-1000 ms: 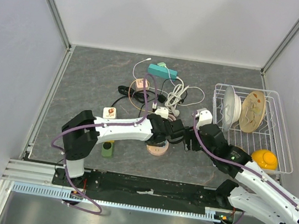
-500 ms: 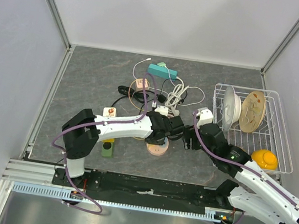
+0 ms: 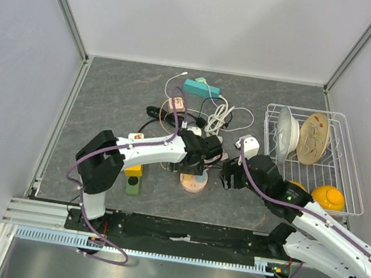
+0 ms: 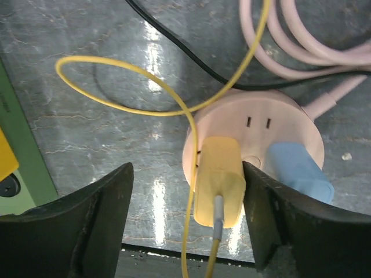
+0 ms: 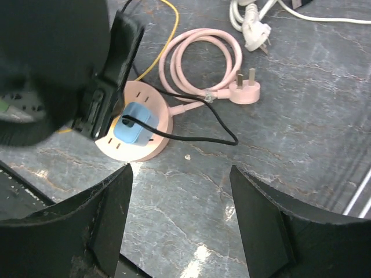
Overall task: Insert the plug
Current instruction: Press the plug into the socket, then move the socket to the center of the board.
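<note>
left gripper (image 4: 186,171): spread astride yellow plug (image 4: 217,179) (in socket (image 4: 261,113)) | right gripper (image 5: 179,174): spread, empty

- One round pink socket hub (image 4: 272,119)
- Two plugs seated in it: yellow plug (image 4: 218,179), blue plug (image 4: 298,171)
- One loose pink three-pin plug (image 5: 246,91)
- One wire rack (image 3: 318,175)
- Two plates in it: white plate (image 3: 285,134), tan plate (image 3: 313,138)
- One teal power strip (image 3: 200,88)

Wire dish rack (image 3: 312,179) on the right of the grey tabletop (image 3: 115,101); holds a clear plate (image 3: 284,133) and a tan plate (image 3: 313,138), both on edge, and a yellow bowl (image 3: 329,196) at the near end; teal power strip (image 3: 201,88) at the rear; coiled white cable (image 3: 222,116) just in front of it; black cable (image 3: 158,113) looped to the left; green socket block (image 3: 133,185) near the front edge.
</note>
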Controlling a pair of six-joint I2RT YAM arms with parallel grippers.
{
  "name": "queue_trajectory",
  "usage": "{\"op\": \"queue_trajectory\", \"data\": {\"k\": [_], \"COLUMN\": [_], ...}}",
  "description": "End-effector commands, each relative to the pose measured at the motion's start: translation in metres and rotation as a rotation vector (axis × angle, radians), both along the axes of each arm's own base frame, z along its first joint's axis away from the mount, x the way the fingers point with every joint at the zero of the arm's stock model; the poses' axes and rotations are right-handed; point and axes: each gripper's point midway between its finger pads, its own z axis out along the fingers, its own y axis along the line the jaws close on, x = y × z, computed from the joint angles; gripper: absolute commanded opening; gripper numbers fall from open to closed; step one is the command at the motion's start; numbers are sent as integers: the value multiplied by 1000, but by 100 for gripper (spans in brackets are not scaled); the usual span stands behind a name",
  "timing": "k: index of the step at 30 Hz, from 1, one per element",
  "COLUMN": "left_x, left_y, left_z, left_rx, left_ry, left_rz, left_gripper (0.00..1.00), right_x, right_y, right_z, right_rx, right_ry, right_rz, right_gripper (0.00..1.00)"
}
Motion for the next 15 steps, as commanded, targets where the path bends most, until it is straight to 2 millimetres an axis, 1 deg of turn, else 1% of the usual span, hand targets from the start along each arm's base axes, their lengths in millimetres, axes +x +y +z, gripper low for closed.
{"op": "queue_trajectory", "data": {"k": [1,3,4,5,7,8,9,10,11,12,14,15], "left_x": [14,17,20,20,23,26,28,30,35,38,45,45], "left_y": [12,11,10,11,14,19,23,30,38,46,61,70], "left_z": [32,47,61,68,80,92,98,102,115,122,130,147], "left_rx": [-21,-49,-79,-93,-114,-138,-145,-144,-167,-165,-168,-201], "left_ry": [-59,-88,-118,-130,-157,-182,-196,-215,-246,-281,-329,-379], "left_rz": [-16,-24,-24,-26,-22,-12,-9,0,19,28,59,69], "left_gripper": [82,83,84,84,84,85,85,85,85,86,87,88], "right_x": [0,-1,-1,-3,-6,-11,-13,-16,-21,-22,-24,-25], "right_y": [17,17,17,18,22,27,30,33,37,38,40,42], "right_z": [30,28,25,21,14,8,2,-1,-8,-14,-25,-32], "right_rx": [96,99,99,97,94,97,94,96,105,104,106,99], "right_ry": [-46,-39,-32,-21,4,19,38,48,67,81,95,112], "right_rz": [48,42,44,47,75,115,136,154,185,190,199,204], "right_gripper": [76,76,76,76,75,75,74,73,73,73,72,71]}}
